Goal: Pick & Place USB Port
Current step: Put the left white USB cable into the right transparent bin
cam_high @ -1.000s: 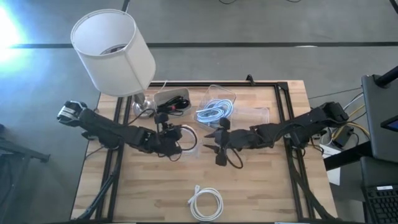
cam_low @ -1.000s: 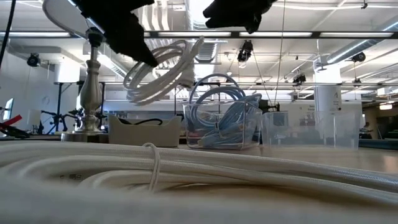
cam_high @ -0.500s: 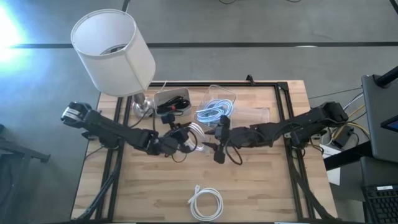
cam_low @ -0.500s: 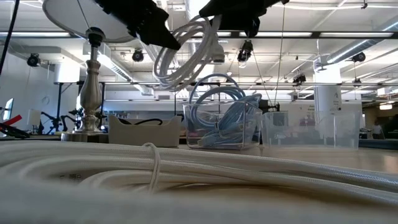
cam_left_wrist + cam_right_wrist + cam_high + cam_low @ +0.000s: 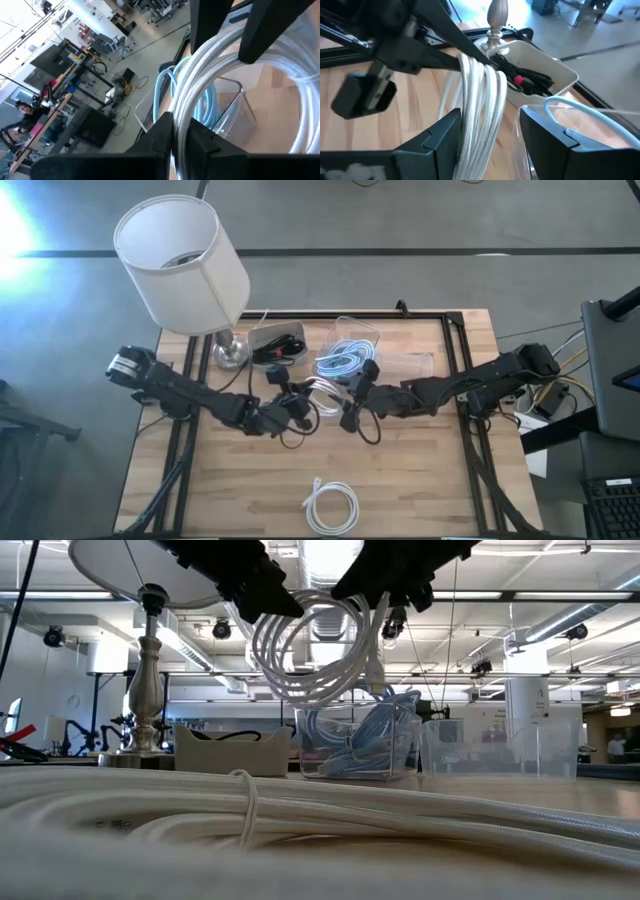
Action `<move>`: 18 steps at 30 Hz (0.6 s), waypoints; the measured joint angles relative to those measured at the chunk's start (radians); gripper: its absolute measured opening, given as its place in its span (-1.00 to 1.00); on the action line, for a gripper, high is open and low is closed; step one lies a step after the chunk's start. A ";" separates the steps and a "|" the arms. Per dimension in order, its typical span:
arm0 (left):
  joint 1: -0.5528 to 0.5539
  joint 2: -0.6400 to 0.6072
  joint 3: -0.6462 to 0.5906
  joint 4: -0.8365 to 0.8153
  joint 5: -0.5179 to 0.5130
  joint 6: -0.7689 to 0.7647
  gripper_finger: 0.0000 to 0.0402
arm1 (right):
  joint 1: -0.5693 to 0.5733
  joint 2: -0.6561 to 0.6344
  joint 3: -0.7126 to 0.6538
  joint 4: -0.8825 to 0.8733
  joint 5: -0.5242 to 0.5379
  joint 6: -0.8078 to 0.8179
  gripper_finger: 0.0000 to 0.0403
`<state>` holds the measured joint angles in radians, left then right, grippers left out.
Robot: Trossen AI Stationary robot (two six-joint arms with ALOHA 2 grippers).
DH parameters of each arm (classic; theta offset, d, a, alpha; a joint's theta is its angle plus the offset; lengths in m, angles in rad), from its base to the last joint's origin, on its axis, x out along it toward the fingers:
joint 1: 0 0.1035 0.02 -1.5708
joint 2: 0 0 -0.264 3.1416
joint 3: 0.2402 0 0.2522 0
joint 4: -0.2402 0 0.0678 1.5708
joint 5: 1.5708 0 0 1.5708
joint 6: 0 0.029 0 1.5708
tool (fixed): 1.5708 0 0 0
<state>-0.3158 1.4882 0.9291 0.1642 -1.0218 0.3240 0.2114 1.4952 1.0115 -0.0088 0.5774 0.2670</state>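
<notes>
A coiled white USB cable [image 5: 322, 388] hangs in the air over the middle of the table, between my two grippers. My left gripper [image 5: 303, 401] comes in from the table's left and is shut on the coil [image 5: 186, 107]. My right gripper [image 5: 348, 403] comes in from the right and is open, one finger on each side of the coil [image 5: 479, 105]. In the low view the coil [image 5: 318, 652] hangs below both grippers, well above the tabletop. My left gripper pinches several strands of the coil's rim [image 5: 181, 117] between its two fingers, which lie across the strands. It comes nearly level from the table's left. The coil hangs as an upright loop, lifted clear of the table. My right gripper: I cannot tell whether its open fingers [image 5: 446, 132] touch the coil.
A clear box with a blue cable [image 5: 348, 352] and an empty clear box [image 5: 412, 365] stand behind the grippers. A white tray of black cables [image 5: 276, 340] and a lamp [image 5: 182, 260] stand at the far left. A second white coil [image 5: 332, 506] lies near the front edge.
My left gripper has gone toward the table's right, toward my right gripper, and has turned at the wrist, carrying the coil. The coil has swung from beside the left arm into the gap between my right gripper's fingers, staying clear of the table.
</notes>
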 joint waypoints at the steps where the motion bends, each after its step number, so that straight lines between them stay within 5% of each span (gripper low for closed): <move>1: -0.002 -0.002 0.000 0.008 0.000 0.001 -0.82 | -0.002 0.000 0.000 -0.007 -0.002 0.009 -0.01; 11: -0.007 -0.008 0.002 0.092 0.074 0.023 -0.82 | -0.009 0.000 0.000 -0.020 -0.011 -0.006 -0.06; 18: 0.002 -0.008 0.002 0.094 0.082 0.020 -0.82 | -0.009 0.000 0.000 -0.019 -0.012 -0.044 -0.46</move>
<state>-0.3137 1.4807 0.9310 0.2577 -0.9398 0.3442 0.2028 1.4949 1.0115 -0.0280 0.5656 0.2235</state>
